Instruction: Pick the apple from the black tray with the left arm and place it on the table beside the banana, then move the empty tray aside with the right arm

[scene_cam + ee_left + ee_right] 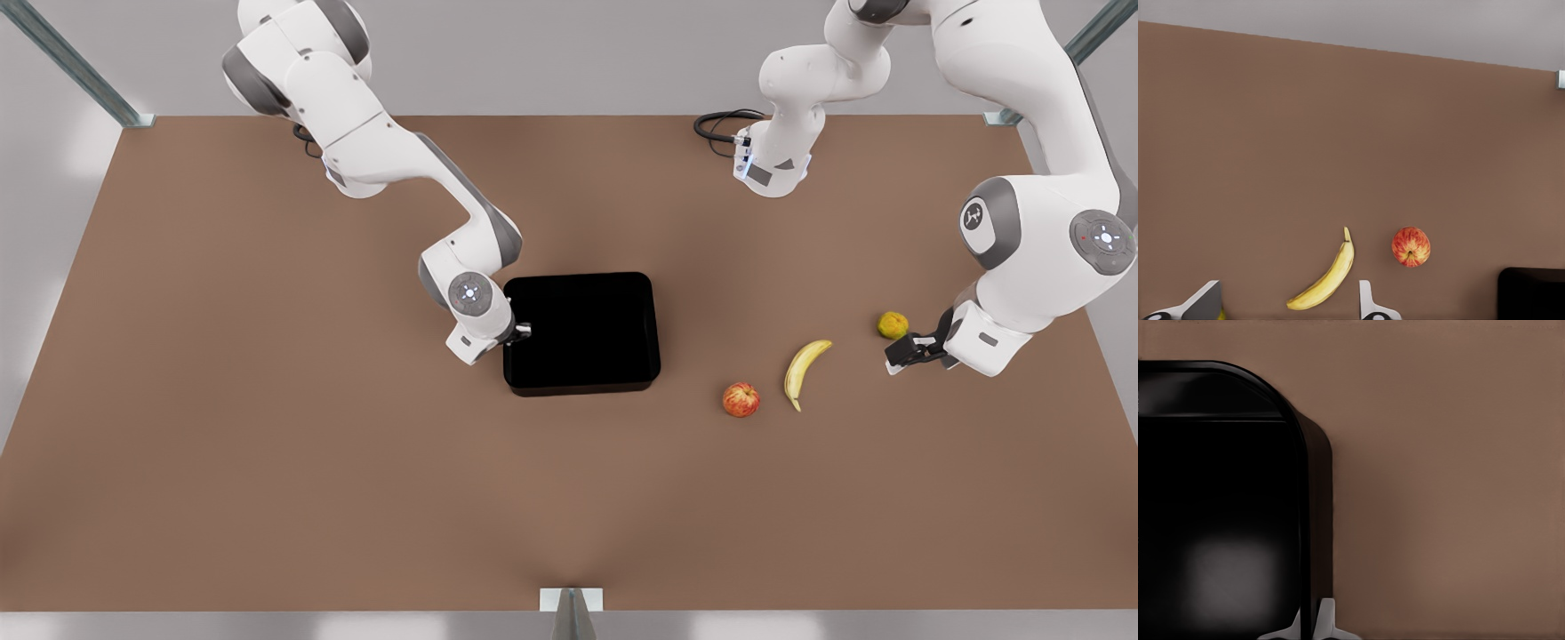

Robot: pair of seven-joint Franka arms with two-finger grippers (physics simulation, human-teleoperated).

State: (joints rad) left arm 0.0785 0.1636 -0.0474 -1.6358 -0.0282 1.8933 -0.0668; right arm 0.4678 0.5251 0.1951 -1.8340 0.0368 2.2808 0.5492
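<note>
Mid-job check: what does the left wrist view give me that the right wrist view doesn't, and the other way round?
Left wrist view alone: the apple lying on the table beside the banana, apart from it, with the left gripper open above them. Right wrist view alone: the right gripper with its fingers closed on the rim of the black tray, whose inside looks empty. Both share: the brown table and part of the black tray.

Soft, even overhead light, faint shadows under the fruit, a dull sheen inside the black tray (pixel 1218 573).
</note>
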